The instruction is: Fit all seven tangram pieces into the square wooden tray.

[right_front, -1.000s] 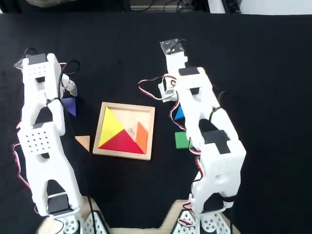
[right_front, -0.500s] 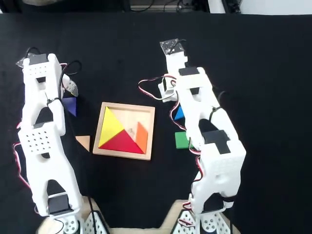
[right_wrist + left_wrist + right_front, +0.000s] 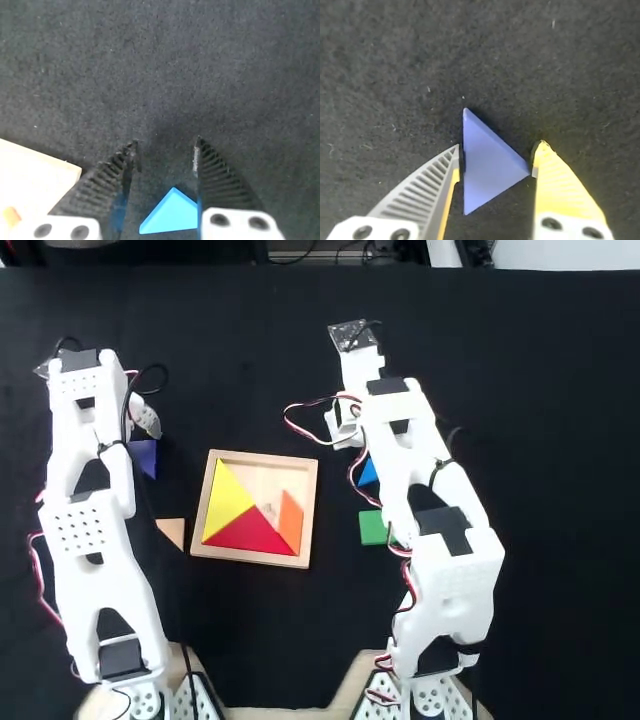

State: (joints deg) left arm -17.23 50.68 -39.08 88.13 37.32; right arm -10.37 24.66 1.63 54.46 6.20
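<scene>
Three pieces were seen seated in the square wooden tray (image 3: pixel 257 458): a yellow triangle (image 3: pixel 226 498), a red triangle (image 3: pixel 250 535) and an orange piece (image 3: pixel 290 520), with bare wood left along the tray's far side. Four pieces were found outside it on the black table (image 3: pixel 520 390). A purple triangle (image 3: pixel 487 170) and a tan triangle (image 3: pixel 172 532) lay on the left arm's side of the tray, and a blue triangle (image 3: pixel 172 215) and a green square (image 3: pixel 373 527) on the right arm's side.

The left gripper (image 3: pixel 497 147) was held low over the purple triangle, its jaws parted just as wide as the piece. One fingertip was set just beside the triangle's long edge and the other at its opposite corner. Whether the piece was actually pinched could not be told, and it lay flat on the table.

The right gripper (image 3: pixel 165 143) was spread apart with nothing grasped. The blue triangle lay on the table between its fingers, near their base, and a corner of the tray was seen close by.
</scene>
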